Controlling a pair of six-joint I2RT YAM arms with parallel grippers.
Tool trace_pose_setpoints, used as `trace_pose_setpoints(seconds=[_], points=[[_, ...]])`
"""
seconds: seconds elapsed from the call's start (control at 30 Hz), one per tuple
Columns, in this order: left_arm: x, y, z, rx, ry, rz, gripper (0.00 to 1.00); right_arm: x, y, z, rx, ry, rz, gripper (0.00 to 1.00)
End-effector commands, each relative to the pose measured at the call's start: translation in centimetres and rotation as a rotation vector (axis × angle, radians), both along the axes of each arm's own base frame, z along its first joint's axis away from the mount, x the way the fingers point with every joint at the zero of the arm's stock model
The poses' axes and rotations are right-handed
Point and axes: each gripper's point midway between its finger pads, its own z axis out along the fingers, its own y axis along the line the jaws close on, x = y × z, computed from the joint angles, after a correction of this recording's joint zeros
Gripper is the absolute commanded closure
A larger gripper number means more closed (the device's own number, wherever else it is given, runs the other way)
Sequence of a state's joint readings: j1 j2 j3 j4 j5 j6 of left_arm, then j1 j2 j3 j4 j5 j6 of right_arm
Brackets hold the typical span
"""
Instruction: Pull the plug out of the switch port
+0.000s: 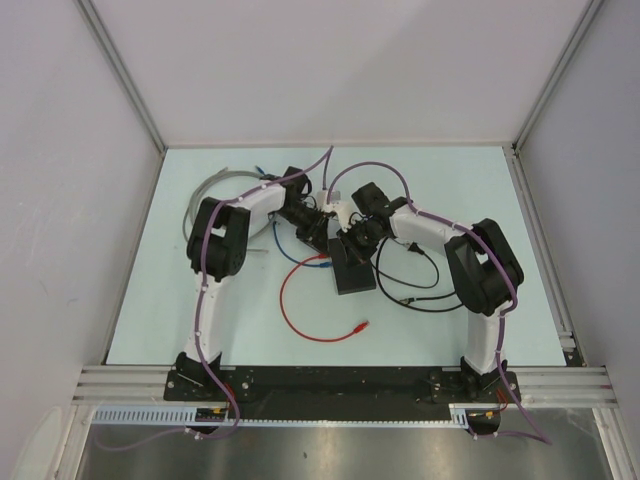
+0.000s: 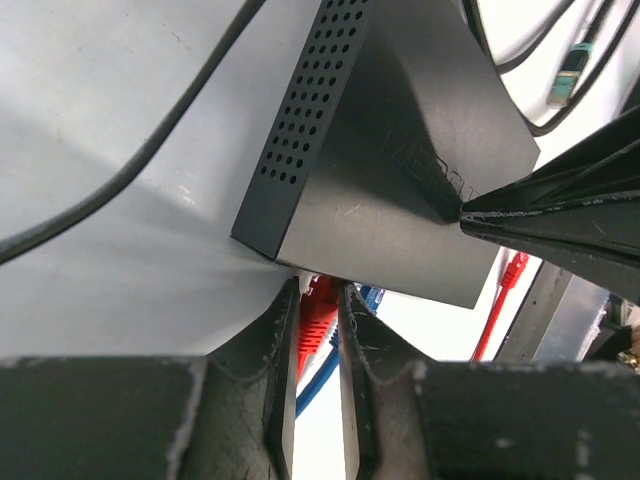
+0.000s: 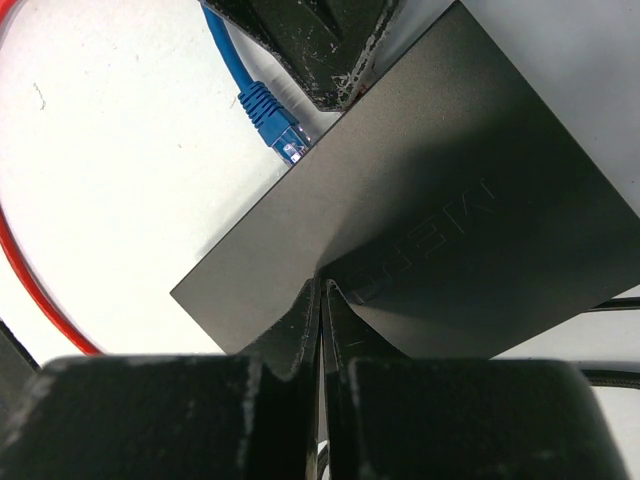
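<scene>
The switch is a flat black box [image 1: 353,270] in the middle of the table. In the left wrist view my left gripper [image 2: 318,290] is shut on a red plug [image 2: 318,318] that sits in the near edge of the box [image 2: 390,180]; the port itself is hidden. My right gripper [image 3: 322,285] is shut and empty, its tips pressed on the top of the box [image 3: 440,200]. A blue plug [image 3: 272,115] sits in the same edge beside the left fingers [image 3: 320,50]. The grippers also show from above, left [image 1: 318,232] and right [image 1: 352,242].
A red cable [image 1: 300,305] loops in front of the box, its free plug [image 1: 362,325] on the table. Thin black cables [image 1: 420,285] lie to the right, a grey cable bundle [image 1: 215,190] far left.
</scene>
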State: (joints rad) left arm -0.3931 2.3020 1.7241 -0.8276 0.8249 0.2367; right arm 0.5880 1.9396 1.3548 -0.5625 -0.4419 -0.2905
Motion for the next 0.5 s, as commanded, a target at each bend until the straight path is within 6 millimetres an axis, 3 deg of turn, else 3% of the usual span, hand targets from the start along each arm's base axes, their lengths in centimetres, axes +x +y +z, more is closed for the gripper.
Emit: trace_pose_setpoints(seconds=[0.0,0.03,0.1,0.3,0.47], points=[[-0.2,0.6,-3.7,0.195,-0.052,-0.066,1.00,-0.6,-1.9,-3.5,-0.122,0.000,0.010,0.98],[0.6,0.4,-3.3,0.196,-0.070,-0.080,1.00,-0.6,-1.9,-3.5,-0.122,0.000,0.010,0.98],[-0.6,1.3,-4.5,0.243,0.006,-0.114,1.00,-0.5,-1.9,-3.5,-0.120,-0.002,0.012,0.98],[-0.7,1.7,-4.3,0.261,0.008,-0.115,1.00,-0.6,-1.9,-3.5,-0.123,-0.001,0.014,0.98],[0.2,3.5,-4.5,0.398,-0.047,-0.092,1.00,-0.6,-1.8,-3.4,-0.120,-0.004,0.014,0.98]])
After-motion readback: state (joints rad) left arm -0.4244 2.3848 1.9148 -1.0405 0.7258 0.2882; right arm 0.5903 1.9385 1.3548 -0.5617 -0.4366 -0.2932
